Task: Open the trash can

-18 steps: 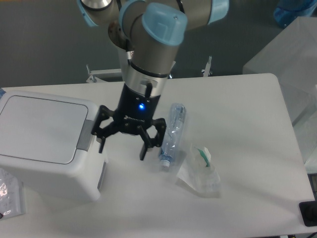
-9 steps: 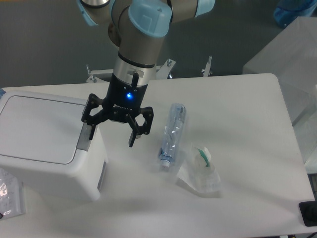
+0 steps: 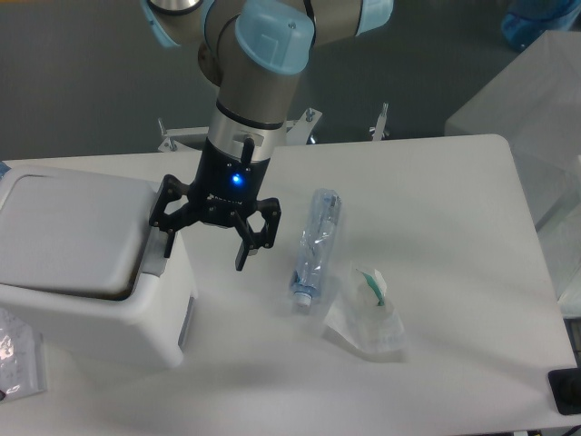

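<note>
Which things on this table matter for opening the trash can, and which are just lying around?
Part of the job:
trash can
its lid
grey latch button
gripper

Just lying about:
plastic bottle
clear wrapper
plastic bag at left edge

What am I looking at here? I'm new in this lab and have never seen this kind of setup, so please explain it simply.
This is one picture from a fixed camera looking down at a white table. The grey and light-blue tube coming in from the top is a robot arm. At its end is a black gripper with two fingers, spread open and holding nothing. One finger is at the grey push-button on the trash can, the big white box on the left. Its lid looks slightly raised along the button side, showing a dark gap. Also on the table lie a clear plastic bottle on its side and, next to it, a crumpled clear bag with something green inside.
</note>
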You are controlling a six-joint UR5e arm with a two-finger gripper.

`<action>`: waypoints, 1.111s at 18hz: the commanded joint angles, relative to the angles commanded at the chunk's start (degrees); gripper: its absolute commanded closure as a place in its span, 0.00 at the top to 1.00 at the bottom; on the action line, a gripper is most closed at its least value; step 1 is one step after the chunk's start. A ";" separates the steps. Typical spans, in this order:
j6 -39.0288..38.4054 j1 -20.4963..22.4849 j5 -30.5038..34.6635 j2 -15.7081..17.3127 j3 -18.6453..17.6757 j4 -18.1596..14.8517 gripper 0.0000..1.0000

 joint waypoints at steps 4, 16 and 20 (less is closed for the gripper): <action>-0.09 0.00 -0.17 0.09 0.87 0.09 1.00; 12.11 8.77 1.41 -3.07 6.68 0.70 1.00; 17.13 11.33 1.58 -4.74 6.59 0.97 1.00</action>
